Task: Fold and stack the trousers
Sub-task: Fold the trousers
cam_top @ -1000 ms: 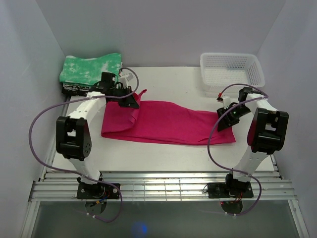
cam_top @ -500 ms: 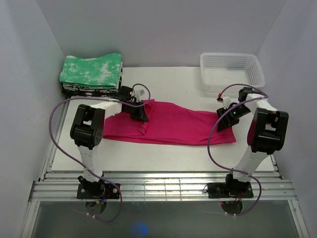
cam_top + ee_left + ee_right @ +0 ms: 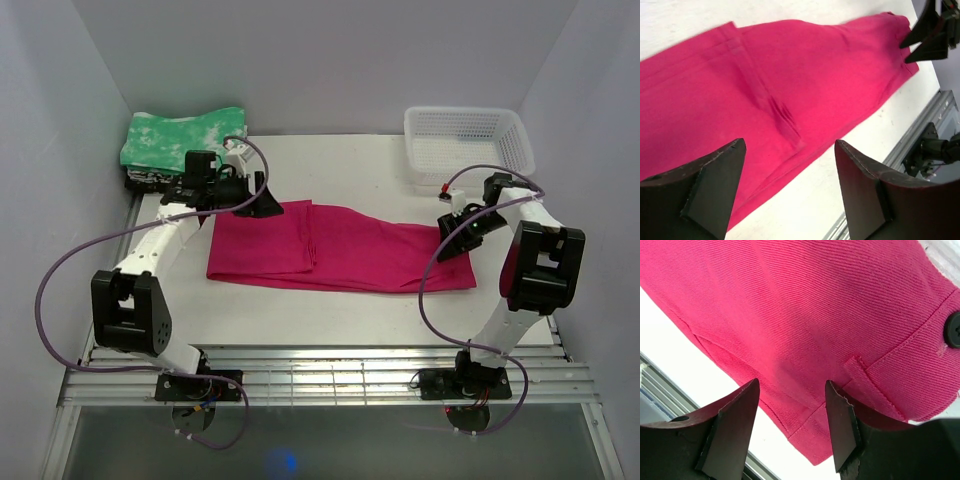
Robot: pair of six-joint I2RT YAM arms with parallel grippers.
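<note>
The magenta trousers (image 3: 380, 250) lie flat across the middle of the table, their left end folded over itself with the fold's edge near the centre. My left gripper (image 3: 262, 200) hovers open over the far left edge of the cloth. In the left wrist view the left gripper (image 3: 790, 144) has nothing between its fingers, with the trousers (image 3: 790, 75) below. My right gripper (image 3: 460, 232) stands open just above the right end. The right wrist view shows the right gripper (image 3: 792, 384) over the waistband corner of the trousers (image 3: 815, 300), beside a black button (image 3: 954, 330).
A folded green-and-white cloth (image 3: 185, 140) sits on a dark stack at the back left. A white mesh basket (image 3: 468, 140) stands at the back right. Metal rails (image 3: 330, 375) run along the near edge, and walls close in both sides.
The left gripper carried the lifted left end of the trousers rightwards, laid it down, opened and drew back towards the far left. The right gripper hardly moved.
</note>
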